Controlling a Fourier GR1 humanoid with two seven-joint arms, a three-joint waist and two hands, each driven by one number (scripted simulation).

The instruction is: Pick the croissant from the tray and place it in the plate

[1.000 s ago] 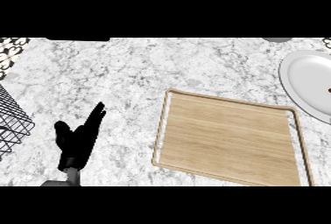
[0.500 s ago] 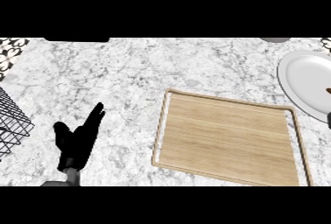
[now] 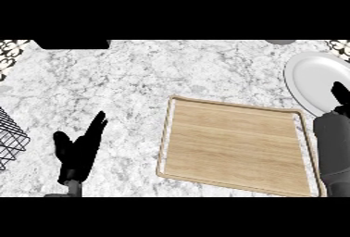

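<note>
In the head view, a white-and-grey marbled tabletop [image 3: 137, 83] fills the scene. A wooden tray [image 3: 236, 148] with a pale raised rim lies right of centre, slightly turned so that its near edge runs down toward the right. Its board shows bare wood grain; no croissant shows on it or anywhere else in this view, so where the croissant is cannot be told.

A white round plate [image 3: 311, 81] sits at the right edge, just beyond the tray's far right corner and partly cut off by the frame. The visible part of its surface is plain white.

The right forearm [image 3: 334, 152] comes up from the lower right as a grey cylinder, overlapping the tray's right rim. Only a small black part of the right robot hand [image 3: 340, 95] shows above it, over the plate's near edge at the border of the view; whether its fingers are spread or curled, or hold anything, cannot be told.

The left robot hand [image 3: 78, 150] rests at the lower left over the tabletop, well apart from the tray, fingers straight and pointing up and away, thumb out to the side, holding nothing.

A black wire rack [image 3: 10, 139] juts in at the left edge. A dark block [image 3: 71, 44] sits at the far edge, with patterned tile [image 3: 14, 46] in the upper left corner.
</note>
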